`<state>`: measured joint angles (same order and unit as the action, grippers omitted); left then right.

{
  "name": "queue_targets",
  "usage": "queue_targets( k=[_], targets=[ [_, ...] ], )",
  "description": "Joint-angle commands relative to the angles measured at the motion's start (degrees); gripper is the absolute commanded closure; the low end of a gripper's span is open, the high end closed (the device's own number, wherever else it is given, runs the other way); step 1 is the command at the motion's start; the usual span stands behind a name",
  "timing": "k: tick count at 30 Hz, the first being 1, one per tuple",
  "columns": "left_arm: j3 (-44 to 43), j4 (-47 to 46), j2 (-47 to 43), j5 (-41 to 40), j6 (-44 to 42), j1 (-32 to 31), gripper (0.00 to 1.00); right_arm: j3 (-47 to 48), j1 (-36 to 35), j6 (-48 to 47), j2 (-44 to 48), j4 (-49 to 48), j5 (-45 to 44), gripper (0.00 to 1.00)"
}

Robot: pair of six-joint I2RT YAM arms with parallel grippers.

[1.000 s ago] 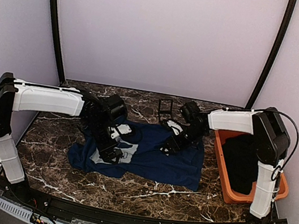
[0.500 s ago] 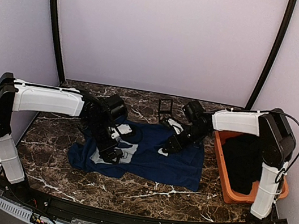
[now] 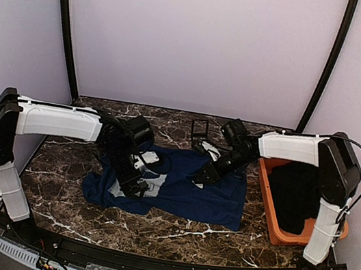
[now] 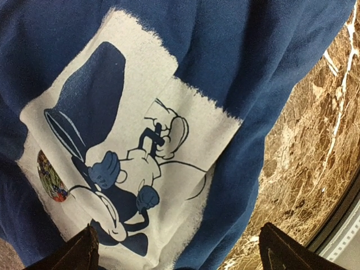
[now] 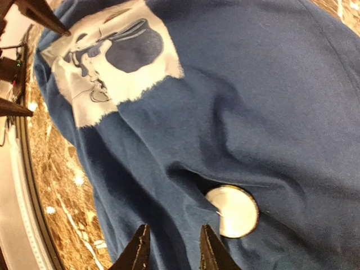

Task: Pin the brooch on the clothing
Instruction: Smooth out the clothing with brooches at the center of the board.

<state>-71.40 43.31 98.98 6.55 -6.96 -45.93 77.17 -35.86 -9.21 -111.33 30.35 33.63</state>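
Partly open, the right gripper [image 5: 171, 250] hangs near the round white-backed brooch [image 5: 232, 211] on the soft navy T-shirt [image 3: 184, 194] — left gripper [image 4: 183, 256] spread wide — over a veined marble table [image 3: 150, 230].

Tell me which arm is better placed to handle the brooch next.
Right. The right gripper is partly open just beside the brooch, which lies white side up on the T-shirt. The left gripper is open over the graphic print, away from it.

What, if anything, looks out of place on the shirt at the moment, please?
The brooch lies white back up on the rumpled navy T-shirt, so its face is hidden. Nothing else stands out.
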Motion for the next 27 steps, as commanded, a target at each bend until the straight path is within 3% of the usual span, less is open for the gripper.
queue_targets(
  k=[1, 27],
  targets=[
    [1.4, 0.2, 0.2, -0.1, 0.2, -0.4, 0.01, 1.1, 0.2, 1.1, -1.5, -0.7, -4.1, 0.69],
    [2.5, -1.0, 0.5, -0.3, 0.0, -1.1, 0.01, 3.8, 3.9, 0.9, -8.3, -2.5, -2.0, 0.63]
  ],
)
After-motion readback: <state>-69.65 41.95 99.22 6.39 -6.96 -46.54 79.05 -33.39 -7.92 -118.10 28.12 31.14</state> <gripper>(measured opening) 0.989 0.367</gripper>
